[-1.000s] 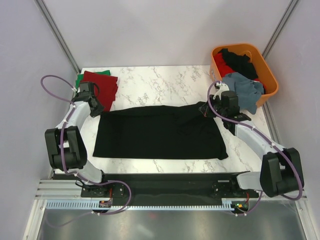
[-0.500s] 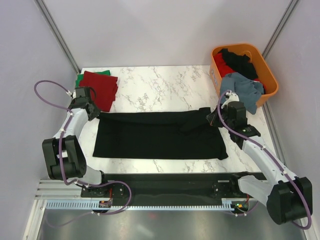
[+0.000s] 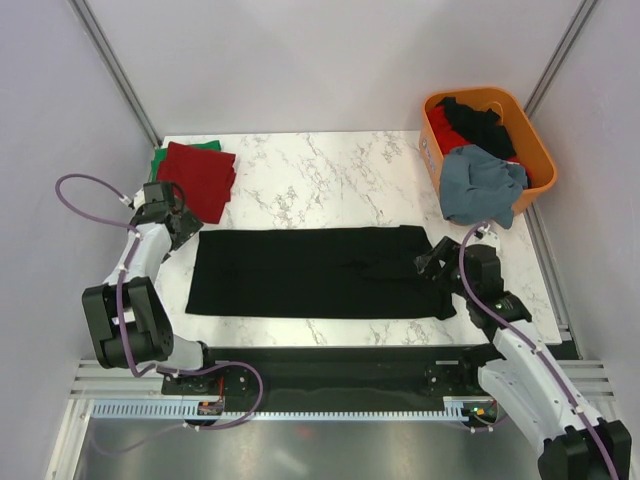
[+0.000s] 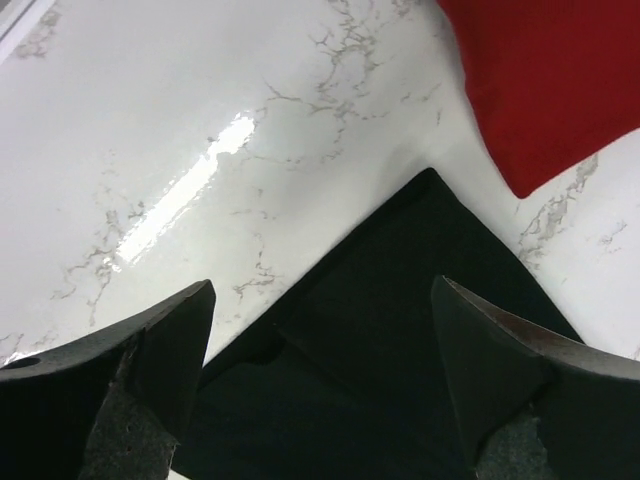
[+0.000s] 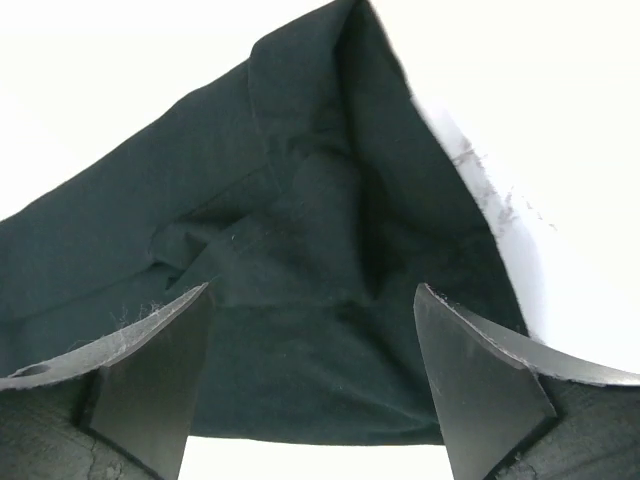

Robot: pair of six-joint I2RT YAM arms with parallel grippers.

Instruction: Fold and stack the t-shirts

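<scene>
A black t-shirt (image 3: 320, 272) lies flat across the middle of the marble table (image 3: 330, 170) as a wide strip. My left gripper (image 3: 183, 222) stands open just over its far left corner (image 4: 400, 270), and nothing is between the fingers of that gripper (image 4: 322, 300). My right gripper (image 3: 432, 268) is open above the rumpled right end of the shirt (image 5: 300, 200), where its jaws (image 5: 312, 300) hold nothing. A folded dark red t-shirt (image 3: 200, 175) rests on a green one (image 3: 157, 160) at the far left.
An orange basket (image 3: 543, 160) stands at the far right. It holds a black shirt (image 3: 480, 122) and a red one (image 3: 445, 128), and a grey-blue shirt (image 3: 482, 185) hangs over its near rim. The red pile (image 4: 550, 80) lies close to my left gripper.
Both grippers were shut on the black shirt's far edge and have let go. The left one moved left, the right one moved nearer and right; the shirt now lies straighter.
</scene>
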